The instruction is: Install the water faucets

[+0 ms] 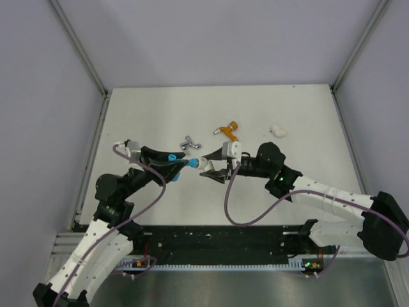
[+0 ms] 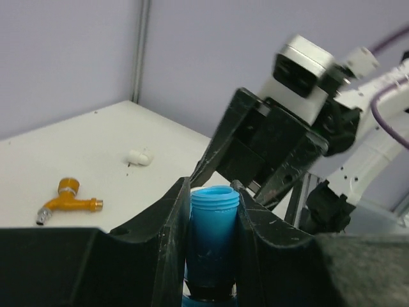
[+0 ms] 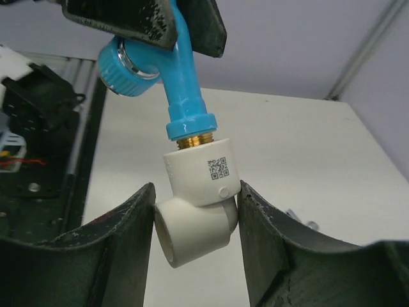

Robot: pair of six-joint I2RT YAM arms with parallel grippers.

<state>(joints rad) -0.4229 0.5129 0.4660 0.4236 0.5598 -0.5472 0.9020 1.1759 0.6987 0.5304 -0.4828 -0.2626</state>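
Observation:
My left gripper [image 1: 181, 165] is shut on the blue faucet [image 2: 213, 240], which I also see in the right wrist view [image 3: 179, 96] and the top view [image 1: 190, 164]. Its brass threaded end sits in a white elbow fitting [image 3: 198, 204] held between the fingers of my right gripper [image 1: 213, 167], which is shut on it. Both are held above the table's middle. The orange faucet [image 1: 228, 132] lies on the table behind them; it also shows in the left wrist view [image 2: 67, 200]. The silver faucet [image 1: 188, 142] lies left of it.
A second white elbow fitting [image 1: 278, 131] lies at the back right of the white table [image 1: 300, 115]; it also shows in the left wrist view [image 2: 138, 157]. Grey walls and metal frame posts enclose the table. A black rail runs along the near edge.

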